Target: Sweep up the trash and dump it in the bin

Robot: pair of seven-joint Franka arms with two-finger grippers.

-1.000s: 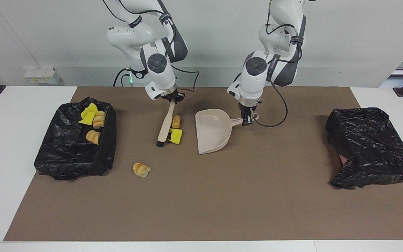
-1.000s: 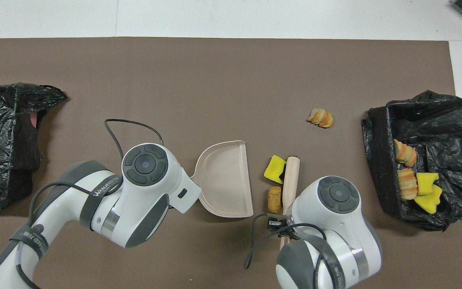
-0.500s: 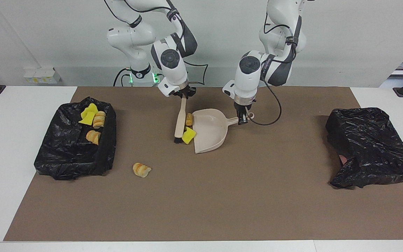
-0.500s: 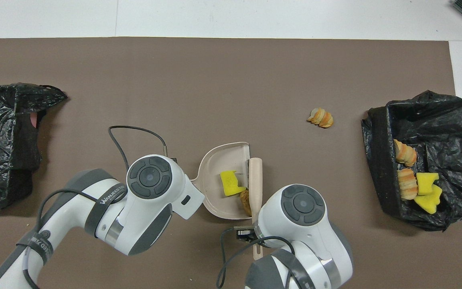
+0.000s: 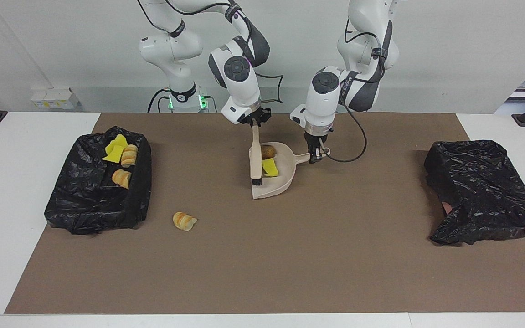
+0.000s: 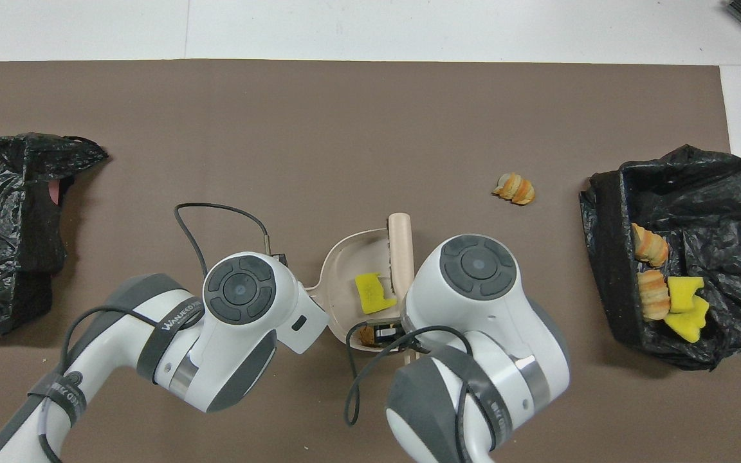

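brush [image 5: 256, 159] swept further; trash [image 5: 270, 167] now inside dustpan [image 5: 285, 177]; both tools clamp their handles.

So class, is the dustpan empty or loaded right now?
Loaded: the dustpan holds a yellow foam wedge and a tan lump.

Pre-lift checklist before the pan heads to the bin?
1. Left gripper shut on dustpan handle: ok.
2. Right gripper shut on brush handle: ok.
3. Yellow wedge and brown lump inside the dustpan: ok.
4. Brush clear of the pan mouth: not ok, its bristles hover above it.
5. Open bin at the right arm's end ready, scraps already in it: ok.
6. Table swept: not ok, one pastry lump lies on the mat beside that bin.
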